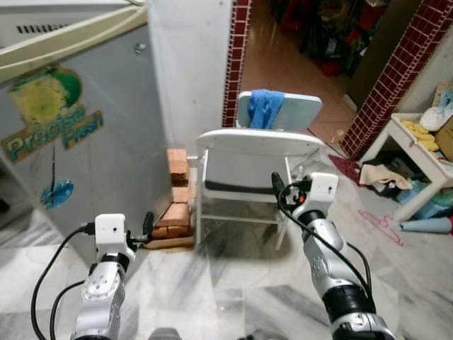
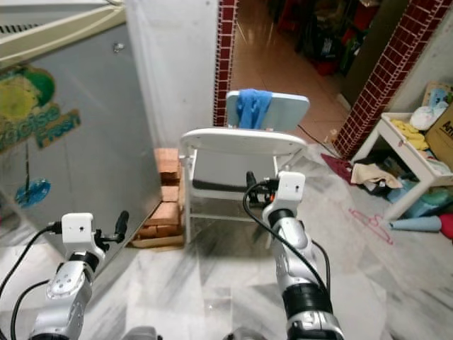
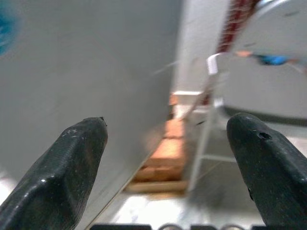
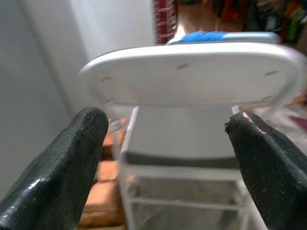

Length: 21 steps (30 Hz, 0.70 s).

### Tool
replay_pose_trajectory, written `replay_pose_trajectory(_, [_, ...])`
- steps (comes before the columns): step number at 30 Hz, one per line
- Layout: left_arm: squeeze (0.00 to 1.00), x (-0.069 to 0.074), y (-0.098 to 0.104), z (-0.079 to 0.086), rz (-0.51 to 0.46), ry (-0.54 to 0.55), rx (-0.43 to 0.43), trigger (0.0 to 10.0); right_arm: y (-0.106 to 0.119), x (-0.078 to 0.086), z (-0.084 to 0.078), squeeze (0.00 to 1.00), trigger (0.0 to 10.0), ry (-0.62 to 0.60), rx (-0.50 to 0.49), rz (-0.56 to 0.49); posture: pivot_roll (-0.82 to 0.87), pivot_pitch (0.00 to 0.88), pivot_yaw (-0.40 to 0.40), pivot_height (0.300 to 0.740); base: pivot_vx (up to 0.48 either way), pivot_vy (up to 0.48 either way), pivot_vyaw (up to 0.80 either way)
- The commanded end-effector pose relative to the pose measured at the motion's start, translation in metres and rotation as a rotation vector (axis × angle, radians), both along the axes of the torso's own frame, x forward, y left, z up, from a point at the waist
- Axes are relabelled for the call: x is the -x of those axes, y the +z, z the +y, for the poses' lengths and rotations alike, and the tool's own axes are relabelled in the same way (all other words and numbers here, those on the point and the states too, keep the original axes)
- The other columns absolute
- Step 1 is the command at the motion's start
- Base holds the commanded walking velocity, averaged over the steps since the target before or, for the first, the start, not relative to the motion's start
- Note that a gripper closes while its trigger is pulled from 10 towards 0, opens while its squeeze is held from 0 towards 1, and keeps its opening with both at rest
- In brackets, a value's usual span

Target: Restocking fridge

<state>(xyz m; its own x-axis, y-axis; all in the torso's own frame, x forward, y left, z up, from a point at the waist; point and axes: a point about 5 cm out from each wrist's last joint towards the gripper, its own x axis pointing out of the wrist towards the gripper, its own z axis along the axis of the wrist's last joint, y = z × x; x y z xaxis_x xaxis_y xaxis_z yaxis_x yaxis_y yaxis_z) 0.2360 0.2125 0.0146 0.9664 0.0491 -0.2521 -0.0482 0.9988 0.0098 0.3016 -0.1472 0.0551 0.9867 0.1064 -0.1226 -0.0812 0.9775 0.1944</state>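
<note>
While both arms reach forward over the grey-veined marble floor (image 1: pixel 233 283), the left tool (image 3: pixel 165 158) has its two black fingers spread wide with nothing between them, and it hangs low beside the grey metal fridge (image 1: pixel 106 156). The right tool (image 4: pixel 165 158) is likewise spread wide and empty, raised in front of the white folding plastic chair (image 1: pixel 258 166), near its backrest but not touching it.

The fridge stands at the robot's left, its flat door facing the camera, with a cream trim band along the top and a green and yellow sticker reading "Precise Fresh" (image 1: pixel 53 120); a small blue sticker (image 1: pixel 56 193) sits below that. Its inside is cut off from view. A stack of orange bricks (image 1: pixel 177 205) rests on the floor between the fridge and the chair, against the white wall (image 1: pixel 191 64).

Behind the chair a second pale seat carries a blue cloth (image 1: pixel 263 108). At the far right, a low white surface (image 1: pixel 417 152) holds crumpled yellow and white fabrics, with more clothes heaped beneath it. The left wrist view is blurred.
</note>
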Motion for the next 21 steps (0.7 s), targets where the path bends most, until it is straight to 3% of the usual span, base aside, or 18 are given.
replay_pose_trajectory(1, [0.00, -0.0014, 0.0003, 0.0015, 0.003, -0.002, -0.008, 10.0, 0.0059, -0.0034, 0.0032, 0.00, 10.0, 0.018, 0.008, -0.023, 0.04, 0.000, -0.034, 0.740, 0.000, 0.480, 0.00])
replay_pose_trajectory(21, [0.00, -0.0056, 0.0057, 0.0020, -0.018, -0.022, -0.021, 10.0, 0.0021, -0.0009, 0.0003, 0.00, 10.0, 0.019, 0.037, -0.005, 0.05, 0.000, -0.030, 0.740, 0.000, 0.472, -0.05])
